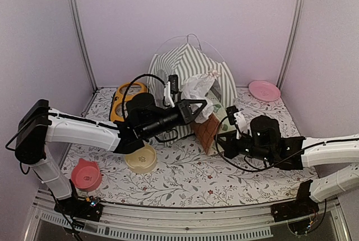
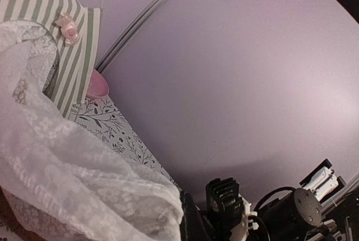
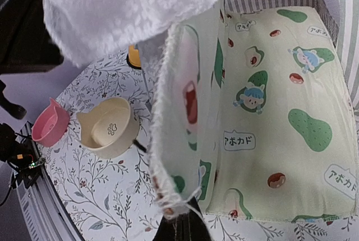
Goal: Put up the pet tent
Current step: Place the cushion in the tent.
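Top view: the pet tent (image 1: 188, 67) stands just beyond both jaws, its whole shape seen only here. The left jaws are closed on its lace flap (image 1: 199, 87), the right jaws on the mat (image 1: 205, 131). Left wrist view: the lace flap (image 2: 73, 185) buries those jaws, hiding the pinch; a hard tug could tear it or tip the tent. Right wrist view: the jaws clamp only a frayed corner of the mat (image 3: 269, 129), just above them, a thin hold that may slip
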